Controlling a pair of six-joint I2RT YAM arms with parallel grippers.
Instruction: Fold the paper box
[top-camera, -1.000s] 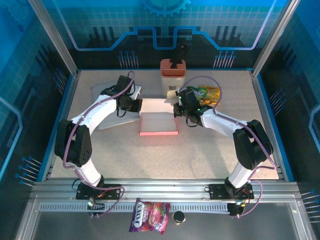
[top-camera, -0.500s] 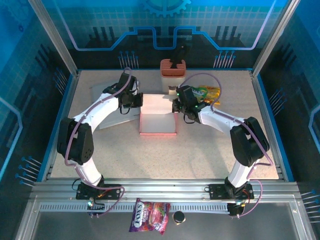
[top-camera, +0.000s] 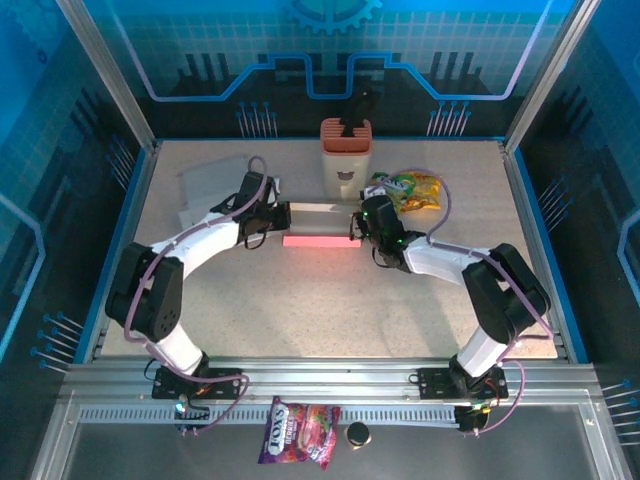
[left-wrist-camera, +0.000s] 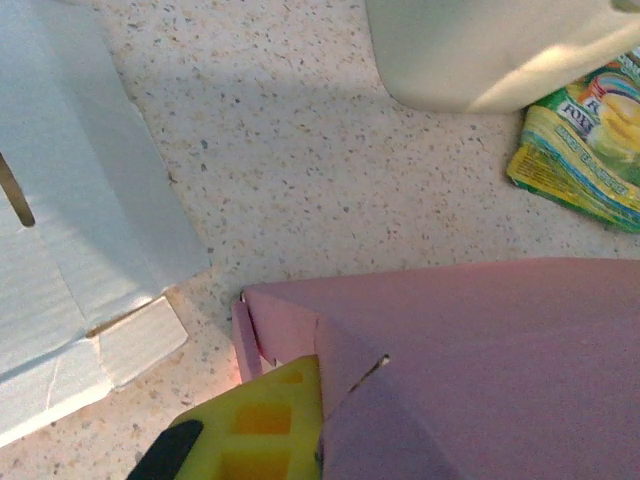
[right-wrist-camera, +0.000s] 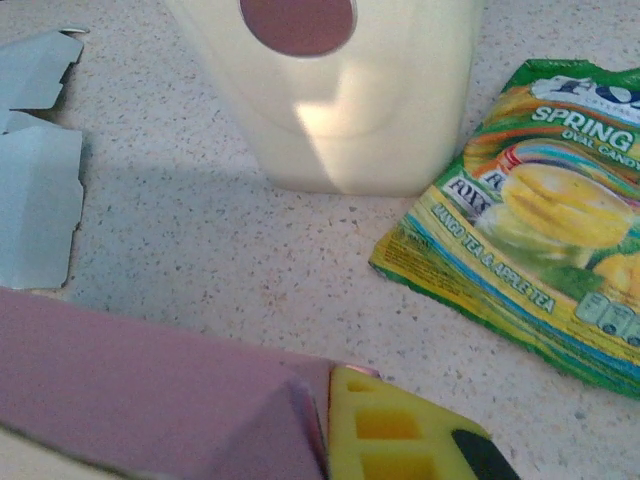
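Note:
The pink paper box (top-camera: 320, 240) stands in the middle of the table, seen almost edge-on as a white strip over a pink strip. My left gripper (top-camera: 281, 217) is shut on its left end and my right gripper (top-camera: 358, 226) on its right end. In the left wrist view a yellow finger (left-wrist-camera: 255, 425) presses against a folded side flap of the box (left-wrist-camera: 480, 350); the other finger is hidden behind the paper. The right wrist view has a yellow finger (right-wrist-camera: 395, 430) tight against the box's (right-wrist-camera: 130, 370) right corner.
A cream container with an orange top (top-camera: 346, 150) stands just beyond the box. A green and yellow tea packet (top-camera: 410, 187) lies to its right. Flat white cardboard (top-camera: 215, 180) lies at the back left. A pink packet (top-camera: 300, 432) and a black cap (top-camera: 357, 434) sit on the front rail.
The box's near panel, which lay spread towards the arms, has swung up and over, so the box now looks like a narrow strip. Both grippers kept hold of its ends and turned with it.

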